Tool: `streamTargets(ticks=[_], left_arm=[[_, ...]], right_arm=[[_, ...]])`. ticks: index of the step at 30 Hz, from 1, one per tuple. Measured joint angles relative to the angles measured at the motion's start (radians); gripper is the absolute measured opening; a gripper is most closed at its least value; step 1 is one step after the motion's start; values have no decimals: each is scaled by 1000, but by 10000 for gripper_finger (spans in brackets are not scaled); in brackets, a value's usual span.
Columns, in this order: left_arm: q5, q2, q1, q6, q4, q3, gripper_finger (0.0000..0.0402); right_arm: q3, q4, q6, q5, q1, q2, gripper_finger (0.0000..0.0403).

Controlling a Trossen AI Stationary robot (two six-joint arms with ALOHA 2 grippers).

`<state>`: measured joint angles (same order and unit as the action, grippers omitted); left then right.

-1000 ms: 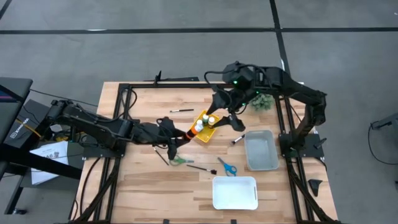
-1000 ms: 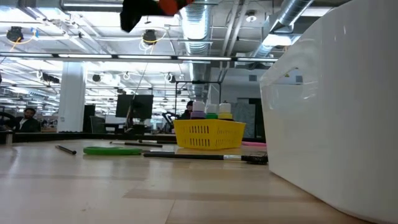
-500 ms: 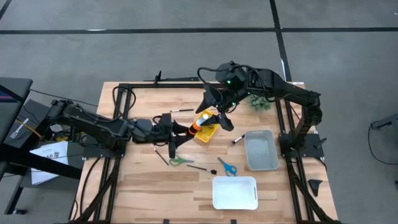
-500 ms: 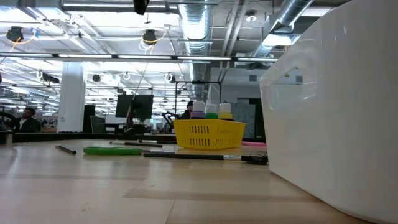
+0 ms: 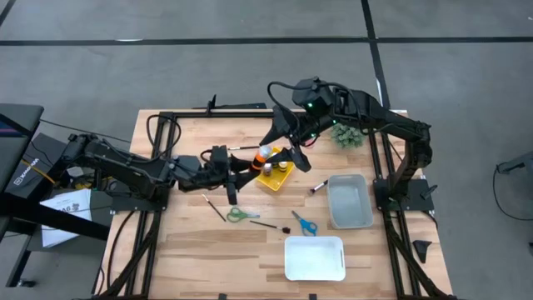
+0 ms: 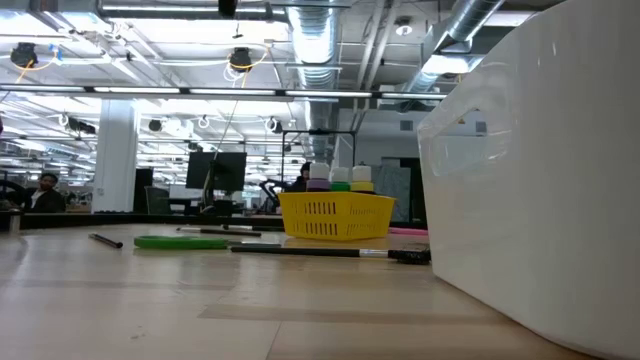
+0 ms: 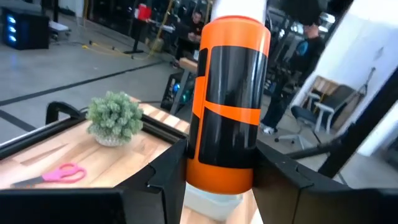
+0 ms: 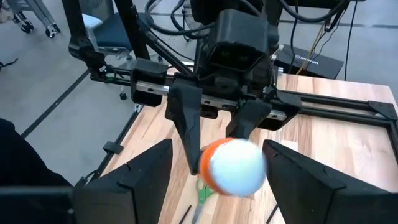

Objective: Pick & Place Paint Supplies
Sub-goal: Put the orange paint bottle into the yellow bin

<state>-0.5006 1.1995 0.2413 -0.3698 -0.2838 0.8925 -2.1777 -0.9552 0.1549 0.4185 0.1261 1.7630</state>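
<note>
Since a second ago our left gripper (image 5: 250, 162) has risen at the basket's left edge, carrying the orange bottle (image 5: 261, 156) with it, and our right gripper (image 5: 286, 143) has swung in from beyond the basket to meet it. Now the two face each other over the table's middle, just to the basket's left.

Our left jaws are closed on the orange bottle, clamping its body from both sides. In the left wrist view the bottle (image 7: 228, 99) stands up between the fingers (image 7: 163, 177), white cap away from the palm. In the right wrist view that white cap (image 8: 235, 167) points almost straight at us, with the left gripper (image 8: 219, 127) behind it. So the bottle's long axis runs along the line joining the two grippers, cap end toward the right one.

Our right jaws stand wide apart and empty, one finger (image 8: 130, 180) on each side of the cap, apparently not touching it. We judge this a handover: the right arm is nearer the free cap end and would need to advance along that axis before closing.

Three other bottles (image 6: 339, 179) stand in the basket; brushes (image 5: 243, 147) lie loose on the table (image 5: 200, 250), and three scissors (image 5: 304, 223) lie there too.
</note>
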Motion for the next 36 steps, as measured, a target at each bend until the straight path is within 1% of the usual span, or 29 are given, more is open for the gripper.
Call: streamTargets(ticks=[5, 32, 36], left_arm=[[-16, 0, 0, 2, -32, 0, 145], [-32, 0, 0, 7, -62, 0, 145], [-32, 0, 0, 7, -64, 0, 145]], right_arm=[[0, 2, -10, -1, 8, 0, 244], [0, 76, -44, 0, 20, 10, 244], [0, 76, -44, 0, 21, 10, 229]])
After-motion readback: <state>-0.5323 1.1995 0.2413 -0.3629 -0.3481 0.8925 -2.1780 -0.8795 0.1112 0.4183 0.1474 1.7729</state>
